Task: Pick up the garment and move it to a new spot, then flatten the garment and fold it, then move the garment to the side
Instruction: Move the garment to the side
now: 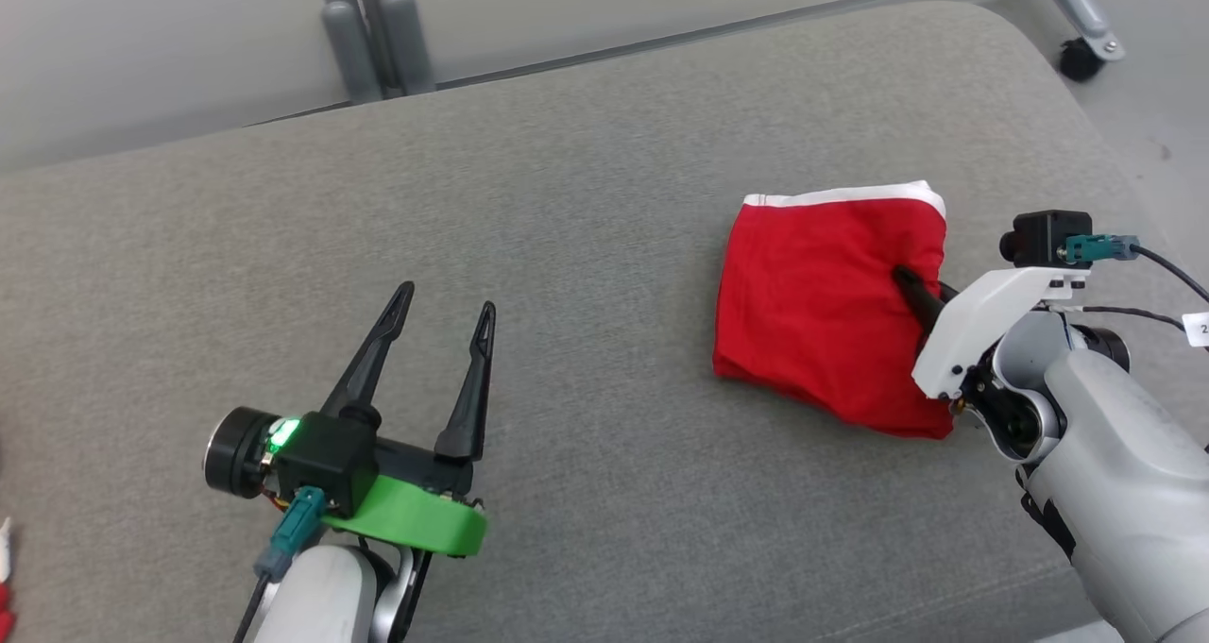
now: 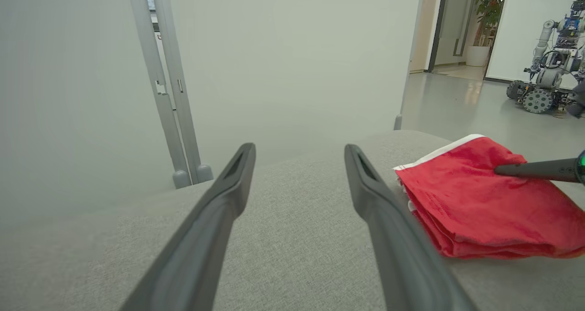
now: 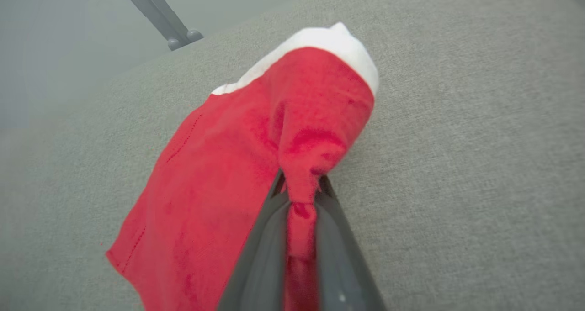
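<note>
Pinching a red fold between the closed fingers of right gripper (image 3: pixel 299 185). Left gripper (image 1: pixel 446 305) spread wide, empty, well apart to the left. Grippers: two. Garment (image 1: pixel 822 313): one, folded, on grey cushion (image 1: pixel 604 171), right of centre. White trim toward far edge; outline near square, long axis unclear.

The two dark fingers of my left gripper (image 2: pixel 299 152) rise from the bottom edge, spread wide apart over the grey cushion (image 2: pixel 292 238). At the right of the frame lies the folded red garment (image 2: pixel 484 210) with a white hem, and the dark tip of my right gripper (image 2: pixel 502 169) touches its top. Another robot (image 2: pixel 548 82) stands at the upper right.
</note>
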{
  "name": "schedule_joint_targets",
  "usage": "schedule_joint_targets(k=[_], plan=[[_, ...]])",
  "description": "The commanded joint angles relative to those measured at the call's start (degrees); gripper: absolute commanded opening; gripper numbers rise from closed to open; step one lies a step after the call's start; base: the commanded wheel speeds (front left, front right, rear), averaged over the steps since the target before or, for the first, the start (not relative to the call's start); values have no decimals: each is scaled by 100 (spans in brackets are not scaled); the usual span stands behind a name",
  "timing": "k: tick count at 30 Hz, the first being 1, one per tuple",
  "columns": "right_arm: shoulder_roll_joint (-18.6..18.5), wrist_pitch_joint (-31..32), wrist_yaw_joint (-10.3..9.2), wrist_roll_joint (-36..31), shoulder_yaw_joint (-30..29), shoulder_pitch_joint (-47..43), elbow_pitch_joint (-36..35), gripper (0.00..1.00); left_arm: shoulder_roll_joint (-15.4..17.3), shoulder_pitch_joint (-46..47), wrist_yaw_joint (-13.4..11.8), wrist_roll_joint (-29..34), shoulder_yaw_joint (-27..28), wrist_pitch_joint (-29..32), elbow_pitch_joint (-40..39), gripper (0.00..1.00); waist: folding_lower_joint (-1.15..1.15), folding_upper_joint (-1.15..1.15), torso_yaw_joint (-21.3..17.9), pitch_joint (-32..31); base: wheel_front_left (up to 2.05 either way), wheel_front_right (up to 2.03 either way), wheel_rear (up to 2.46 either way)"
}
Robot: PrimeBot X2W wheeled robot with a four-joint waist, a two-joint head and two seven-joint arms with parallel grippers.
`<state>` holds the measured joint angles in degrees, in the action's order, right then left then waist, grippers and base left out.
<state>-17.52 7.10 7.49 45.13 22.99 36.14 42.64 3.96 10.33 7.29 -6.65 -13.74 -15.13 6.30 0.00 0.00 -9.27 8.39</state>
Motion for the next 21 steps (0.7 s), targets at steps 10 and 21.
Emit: schedule_joint_targets(k=[10, 21], plan=[[-200, -362, 0, 191, 88, 330, -179, 0, 246, 306, 26, -61, -307, -2, -20, 100, 0, 0, -599, 611, 0, 0, 0], [-1473, -225, -1, -122, 963, 1227, -555, 0, 552, 940, 27, -25, -471, -2, -79, 100, 0, 0, -96, 1798, 0, 0, 0]])
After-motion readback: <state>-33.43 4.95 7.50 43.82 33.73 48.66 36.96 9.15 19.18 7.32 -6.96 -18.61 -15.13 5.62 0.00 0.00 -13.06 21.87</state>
